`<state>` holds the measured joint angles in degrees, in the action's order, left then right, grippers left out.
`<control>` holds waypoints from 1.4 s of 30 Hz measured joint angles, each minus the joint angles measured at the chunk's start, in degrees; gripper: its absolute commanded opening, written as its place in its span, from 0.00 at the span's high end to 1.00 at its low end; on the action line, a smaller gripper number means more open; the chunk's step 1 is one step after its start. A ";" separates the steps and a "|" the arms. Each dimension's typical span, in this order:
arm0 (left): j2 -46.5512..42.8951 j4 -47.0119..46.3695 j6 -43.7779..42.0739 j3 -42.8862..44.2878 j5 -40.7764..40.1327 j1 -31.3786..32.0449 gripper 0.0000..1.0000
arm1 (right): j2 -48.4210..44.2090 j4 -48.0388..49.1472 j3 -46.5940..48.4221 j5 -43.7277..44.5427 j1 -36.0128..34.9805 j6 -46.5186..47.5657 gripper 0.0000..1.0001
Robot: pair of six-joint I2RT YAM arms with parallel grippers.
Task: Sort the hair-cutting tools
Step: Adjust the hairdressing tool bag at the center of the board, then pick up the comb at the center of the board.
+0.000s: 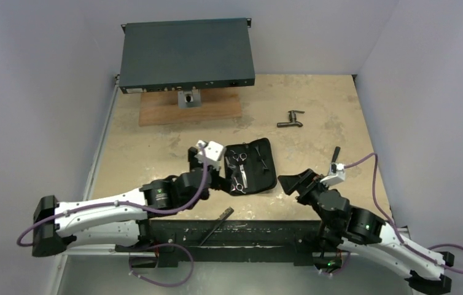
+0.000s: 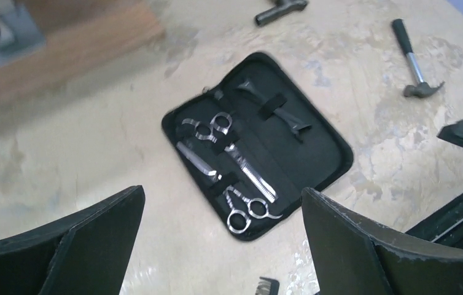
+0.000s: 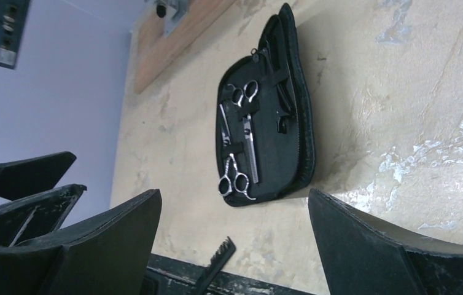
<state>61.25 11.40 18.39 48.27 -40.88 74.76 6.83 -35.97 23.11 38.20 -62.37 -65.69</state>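
A black zip case (image 1: 260, 167) lies open mid-table. Strapped inside it are two pairs of silver scissors (image 2: 250, 212) (image 3: 236, 179) and a thin black clip-like piece (image 2: 273, 109). A slim black comb (image 1: 217, 225) lies apart from the case, across the table's near edge onto the black rail; its toothed end (image 2: 268, 286) (image 3: 221, 254) shows in both wrist views. My left gripper (image 1: 215, 175) (image 2: 223, 203) hovers open just left of the case, holding nothing. My right gripper (image 1: 291, 182) (image 3: 234, 203) is open to the right of the case, also holding nothing.
A small hammer (image 2: 416, 64) lies right of the case, near my right wrist. A dark T-shaped fitting (image 1: 290, 119) sits further back. A dark flat box (image 1: 186, 55) rests over a wooden board (image 1: 189, 109) at the back. A black rail (image 1: 260, 236) runs along the near edge.
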 measured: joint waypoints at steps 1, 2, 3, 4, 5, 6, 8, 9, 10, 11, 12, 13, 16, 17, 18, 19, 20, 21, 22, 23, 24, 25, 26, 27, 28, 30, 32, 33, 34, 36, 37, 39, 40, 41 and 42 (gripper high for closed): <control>-3.15 -0.90 3.34 -3.56 0.76 -2.16 0.00 | 1.66 1.44 -0.57 0.07 -0.02 0.44 0.09; -5.95 -1.55 6.80 -7.50 1.90 -4.24 0.00 | 3.54 2.99 -1.18 0.09 -0.04 0.85 0.08; -8.13 -2.08 10.08 -11.34 3.19 -5.97 0.00 | 5.20 4.31 -1.62 0.07 -0.11 1.33 0.08; -9.81 -2.78 13.09 -14.97 4.70 -7.63 0.00 | 7.61 6.10 -2.10 0.07 -0.22 1.95 0.08; -10.69 -3.63 15.89 -18.36 6.49 -9.14 0.00 | 10.43 7.87 -2.34 0.02 -0.22 2.64 0.08; -11.04 -4.31 18.23 -21.14 7.96 -10.34 0.00 | 13.51 9.79 -2.36 -0.09 -0.20 3.54 0.08; -11.10 -5.44 22.03 -25.38 10.75 -12.44 0.00 | 19.26 13.49 -2.21 -0.28 0.13 5.38 0.08; -10.97 -6.10 23.43 -26.56 12.02 -13.25 0.00 | 23.06 15.26 -1.64 -0.44 0.70 6.49 0.08; -10.80 -6.45 24.57 -26.99 12.98 -13.88 0.00 | 26.40 16.63 -0.90 -0.66 1.57 7.56 0.07; -10.51 -7.21 25.59 -27.08 14.01 -14.64 0.00 | 28.57 17.77 -0.22 -0.83 2.60 8.41 0.08; -10.23 -8.59 26.25 -27.06 15.04 -15.45 0.00 | 31.23 19.19 0.59 -1.95 4.48 9.66 0.08; -10.05 -9.68 26.95 -27.06 15.91 -16.22 0.00 | 33.31 20.81 1.20 -3.39 7.02 10.88 0.08; -8.85 -13.07 29.49 -27.04 19.78 -20.65 0.01 | 36.17 25.31 1.84 -8.76 17.64 14.05 0.08; -8.13 -14.43 30.58 -27.06 21.35 -22.60 0.01 | 36.87 26.93 1.84 -10.97 19.82 15.06 0.08; -7.21 -15.98 31.56 -27.08 23.10 -24.46 0.02 | 37.46 28.09 1.84 -12.22 24.28 15.74 0.08; -6.25 -17.31 32.28 -27.12 24.48 -25.86 0.02 | 38.40 29.51 1.86 -14.08 26.97 16.46 0.08; -4.52 -19.47 33.48 -27.17 26.51 -27.10 0.03 | 39.60 30.99 1.88 -15.82 28.89 17.16 0.08; -3.15 -20.68 34.16 -27.17 27.65 -28.72 0.04 | 41.11 32.52 1.90 -17.64 30.21 17.70 0.08; -1.33 -22.25 35.08 -27.19 29.20 -29.66 0.04 | 42.88 34.14 1.92 -19.50 31.15 18.10 0.08; 0.33 -23.58 35.76 -27.19 30.51 -30.21 0.05 | 44.74 35.54 1.90 -21.42 31.89 18.43 0.09; 2.40 -25.20 36.65 -27.19 32.11 -30.71 0.05 | 46.21 36.89 1.77 -23.12 32.50 18.51 0.09; 4.37 -26.82 37.55 -27.19 33.46 -31.10 0.06 | 47.36 38.58 1.38 -24.81 33.05 18.58 0.09; 6.19 -28.37 38.32 -27.28 34.80 -31.50 0.06 | 48.06 40.28 0.76 -26.10 33.44 18.60 0.09; 7.56 -29.66 39.19 -27.36 35.89 -31.76 0.07 | 48.59 42.05 -0.17 -27.45 33.99 18.58 0.09; 9.07 -31.36 39.85 -27.56 37.20 -32.17 0.08 | 48.85 43.67 -1.18 -28.37 34.47 18.56 0.10; 11.63 -34.12 41.27 -27.74 39.23 -33.00 0.09 | 49.48 46.14 -2.82 -29.83 35.23 18.58 0.10; 13.49 -36.20 42.38 -27.91 40.72 -33.57 0.11 | 50.53 47.84 -3.63 -30.73 35.85 18.62 0.11; 14.49 -37.18 42.71 -27.91 41.40 -33.88 0.12 | 51.30 48.54 -3.80 -31.21 36.04 18.64 0.12; 15.21 -37.86 42.88 -27.91 41.88 -33.94 0.15 | 52.13 49.31 -3.87 -31.78 36.24 18.71 0.13; 16.74 -38.95 43.36 -27.91 42.84 -34.21 0.19 | 53.55 50.47 -3.87 -32.22 36.48 18.88 0.14; 17.27 -39.19 43.52 -27.91 43.19 -34.32 0.20 | 53.96 50.84 -3.87 -32.30 36.54 18.91 0.14; 17.07 -39.01 43.50 -27.93 43.32 -34.53 0.20 | 53.70 50.60 -3.87 -32.41 36.57 19.19 0.14; 16.33 -38.38 43.34 -27.93 43.15 -34.60 0.19 | 52.87 50.14 -3.87 -32.39 36.57 19.50 0.14; 14.71 -36.63 42.80 -27.93 42.51 -34.62 0.19 | 51.39 49.24 -3.87 -32.22 36.57 20.02 0.14; 12.04 -33.75 41.90 -27.93 41.59 -34.62 0.18 | 49.31 48.26 -3.87 -32.15 36.57 20.61 0.14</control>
<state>73.30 -22.35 60.29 20.34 0.71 40.14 56.14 12.29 19.25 6.04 -25.80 -45.08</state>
